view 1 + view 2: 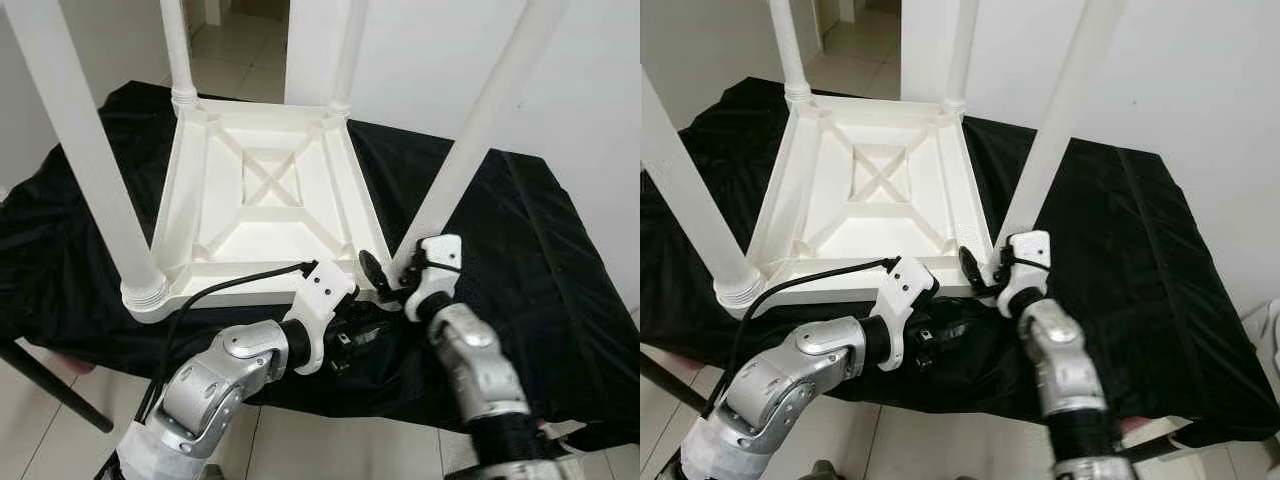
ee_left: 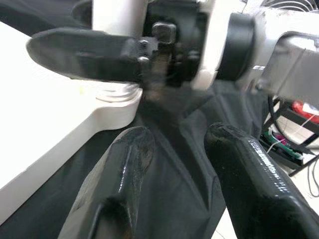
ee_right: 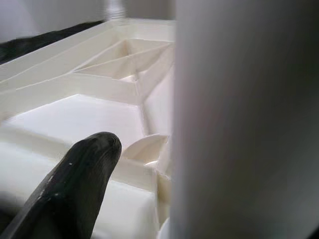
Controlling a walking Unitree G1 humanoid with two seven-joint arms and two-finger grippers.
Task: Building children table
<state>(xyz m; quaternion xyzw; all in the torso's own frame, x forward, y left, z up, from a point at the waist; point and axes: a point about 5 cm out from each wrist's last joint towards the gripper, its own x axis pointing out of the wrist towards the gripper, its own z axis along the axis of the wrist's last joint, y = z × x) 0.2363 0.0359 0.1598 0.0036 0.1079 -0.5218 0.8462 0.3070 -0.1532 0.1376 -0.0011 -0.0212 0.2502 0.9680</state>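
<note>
On black-draped tabletop [image 1: 560, 250]: white children table [image 1: 260, 190] upside down, all four legs standing in corner sockets. Right pincer [image 1: 385, 275] wrapped around base of near-right leg [image 1: 470, 150], likely seating it. Left pincer [image 1: 355, 335] narrowly parted, empty, just beside. Assembly seemingly near finished; flipping upright left.

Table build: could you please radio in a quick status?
Right gripper around the near-right leg at its base. Left gripper open, just below that corner. Table top upside down on black cloth, four legs up. Nothing in the way.
</note>
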